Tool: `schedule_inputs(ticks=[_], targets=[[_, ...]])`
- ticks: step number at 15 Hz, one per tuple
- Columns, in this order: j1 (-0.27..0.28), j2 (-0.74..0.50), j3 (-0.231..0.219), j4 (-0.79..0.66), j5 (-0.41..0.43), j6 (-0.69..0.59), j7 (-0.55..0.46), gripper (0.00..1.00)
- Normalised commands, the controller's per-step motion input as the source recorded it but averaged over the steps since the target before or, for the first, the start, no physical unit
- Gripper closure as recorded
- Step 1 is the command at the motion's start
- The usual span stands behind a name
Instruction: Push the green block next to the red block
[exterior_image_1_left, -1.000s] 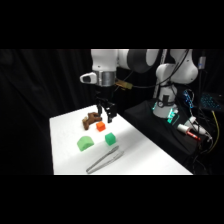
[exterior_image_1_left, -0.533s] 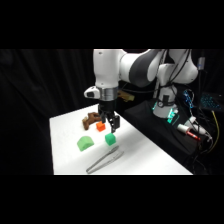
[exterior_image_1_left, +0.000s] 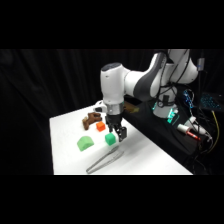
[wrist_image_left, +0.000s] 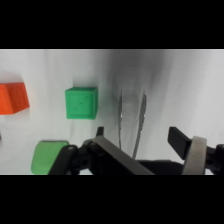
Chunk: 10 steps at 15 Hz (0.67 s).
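1. The gripper hangs low over the middle of the white table, just beside the green block, on the side facing the arm's base. Its fingers are spread.
2. The green block sits mid-table, a short gap from the red block, which lies toward the far edge beside the dark brown notched piece.
3. Risks, as I judge them: an off-centre push could spin the cube past the red one; the pale green dome piece nearby could deflect it; the metal tongs, near the front edge, could be nudged.
4. No containers are in view.
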Motion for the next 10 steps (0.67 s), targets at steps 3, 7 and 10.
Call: schedule_inputs(ticks=[3,7,10], targets=[[0.054,0.06,0.021,-0.11,0.066,0.3,0.09,0.0],[0.028,0.09,-0.002,-0.08,0.067,0.3,0.06,0.0],[0.018,0.13,-0.007,-0.06,0.081,0.29,0.04,0.0]])
